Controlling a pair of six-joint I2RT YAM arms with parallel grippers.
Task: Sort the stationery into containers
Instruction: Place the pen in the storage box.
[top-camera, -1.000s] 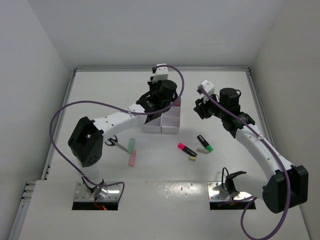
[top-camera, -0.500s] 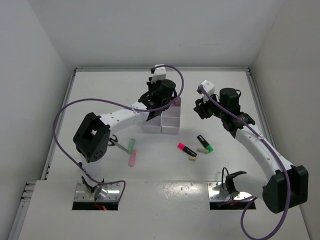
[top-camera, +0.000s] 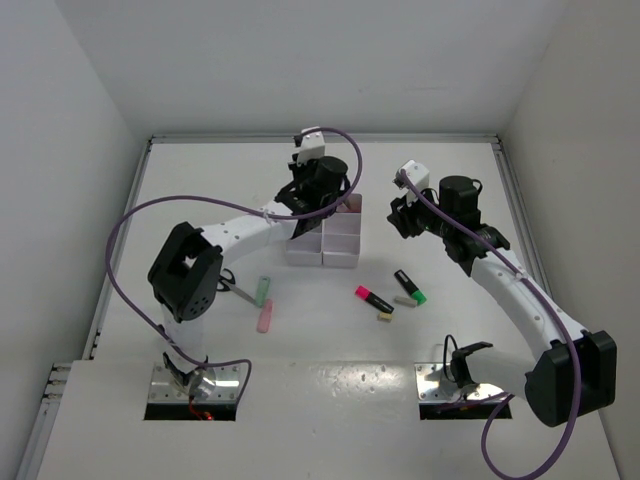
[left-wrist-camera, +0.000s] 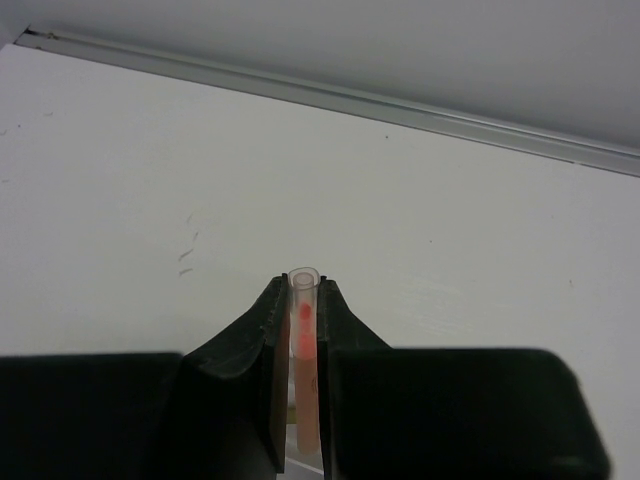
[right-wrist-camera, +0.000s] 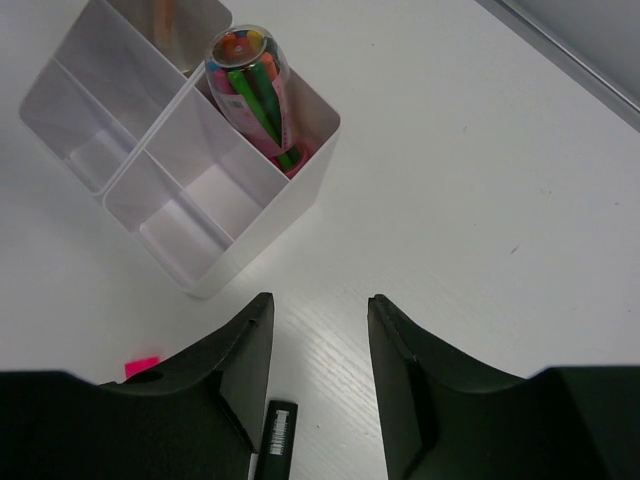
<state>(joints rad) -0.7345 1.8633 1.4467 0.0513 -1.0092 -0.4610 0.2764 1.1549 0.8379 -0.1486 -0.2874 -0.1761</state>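
The white organizer tray (top-camera: 338, 262) stands mid-table; it also shows in the right wrist view (right-wrist-camera: 250, 235). One compartment holds a clear tube of coloured pens (right-wrist-camera: 250, 90). My left gripper (top-camera: 312, 193) hovers over the tray's far end. It is shut on a thin pinkish pencil (left-wrist-camera: 303, 330) with a clear tip, held between the jaws (left-wrist-camera: 303, 285). My right gripper (top-camera: 404, 217) is open and empty right of the tray (right-wrist-camera: 318, 305). On the table lie a pink highlighter (top-camera: 373, 298), a black-and-green highlighter (top-camera: 409, 286), a beige eraser (top-camera: 384, 317), green (top-camera: 263, 289) and pink (top-camera: 265, 316) sticks, and scissors (top-camera: 228, 284).
White walls enclose the table on the left, far and right sides, with a metal rail (left-wrist-camera: 400, 108) along the far edge. A black highlighter end (right-wrist-camera: 275, 440) lies just below my right gripper's left finger. Purple cables loop over both arms.
My left gripper has lowered and shifted slightly left over the tray, still holding the pencil. The right arm has not moved.
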